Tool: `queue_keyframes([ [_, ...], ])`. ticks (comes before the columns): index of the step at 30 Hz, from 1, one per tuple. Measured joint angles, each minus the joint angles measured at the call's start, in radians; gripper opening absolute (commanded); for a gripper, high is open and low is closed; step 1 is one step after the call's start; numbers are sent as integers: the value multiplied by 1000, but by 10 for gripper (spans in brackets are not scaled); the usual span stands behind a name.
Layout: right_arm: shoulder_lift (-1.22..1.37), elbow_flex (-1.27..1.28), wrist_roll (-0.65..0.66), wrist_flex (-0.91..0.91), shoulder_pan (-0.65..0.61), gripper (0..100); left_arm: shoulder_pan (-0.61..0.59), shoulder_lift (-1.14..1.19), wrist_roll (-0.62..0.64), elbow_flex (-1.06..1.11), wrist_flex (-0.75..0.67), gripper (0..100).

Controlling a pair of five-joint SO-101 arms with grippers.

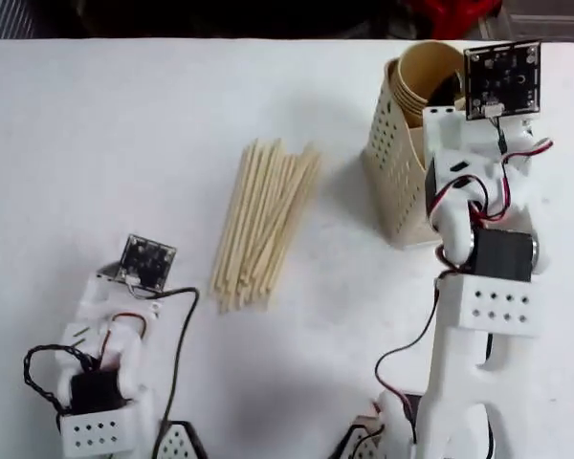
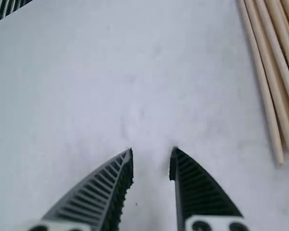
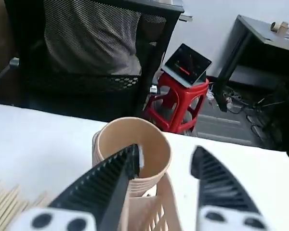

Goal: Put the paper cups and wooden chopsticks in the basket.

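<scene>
Across the white table [image 1: 96, 115] in the high view, the wooden chopsticks [image 1: 264, 225] lie in a loose bundle near the middle, with bare table on every side. The basket [image 1: 394, 182] stands toward the far right, with the stacked paper cups [image 1: 423, 72] upright inside it. The right arm [image 1: 483, 258] hangs over the basket and covers part of it. The left arm [image 1: 110, 363] sits at the near left, near the bundle's near end and well apart from the basket.

From the left wrist, the left arm's fingers [image 2: 111, 187] stand a little apart with nothing between them. Bare table lies under and ahead of them, and the chopsticks [image 2: 274, 72] run along one side, not touching.

From the right wrist, the right arm's fingers [image 3: 111, 178] are spread wide: one tip overlaps the mouth of the top cup [image 3: 154, 144], the other stands outside its rim, and I cannot tell if either touches. The basket's slotted wall [image 3: 156, 214] shows beneath. Beyond the far table edge stand a black chair [image 3: 86, 82], a red stool [image 3: 183, 103] carrying a tablet [image 3: 187, 62] — its screen marks too small to read — and a dark desk [image 3: 260, 29].
</scene>
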Motion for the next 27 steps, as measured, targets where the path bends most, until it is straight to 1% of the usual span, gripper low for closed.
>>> queue_keyframes([
  [6, -236, 0, 0, 176, -3, 77, 0, 0, 0, 0, 0, 143],
  [9, -370, -2, 0, 244, -8, 70, 0, 0, 0, 0, 0, 143],
  [11, -411, -6, 0, 302, -69, 81, 0, 0, 0, 0, 0, 143],
  [13, -405, -12, 0, 374, -160, 100, 0, 0, 0, 0, 0, 143],
  [16, -315, -12, -18, 473, -308, 125, 0, 0, 0, 0, 0, 143],
  [18, -209, -12, -71, 509, -400, 133, 0, 0, 0, 0, 0, 143],
  [20, -68, -11, -133, 514, -460, 133, 0, 0, 0, 0, 0, 143],
  [24, 216, -11, -221, 454, -528, 133, 0, 0, 0, 0, 0, 143],
  [27, 433, -11, -278, 381, -534, 133, 0, 0, 0, 0, 0, 143],
])
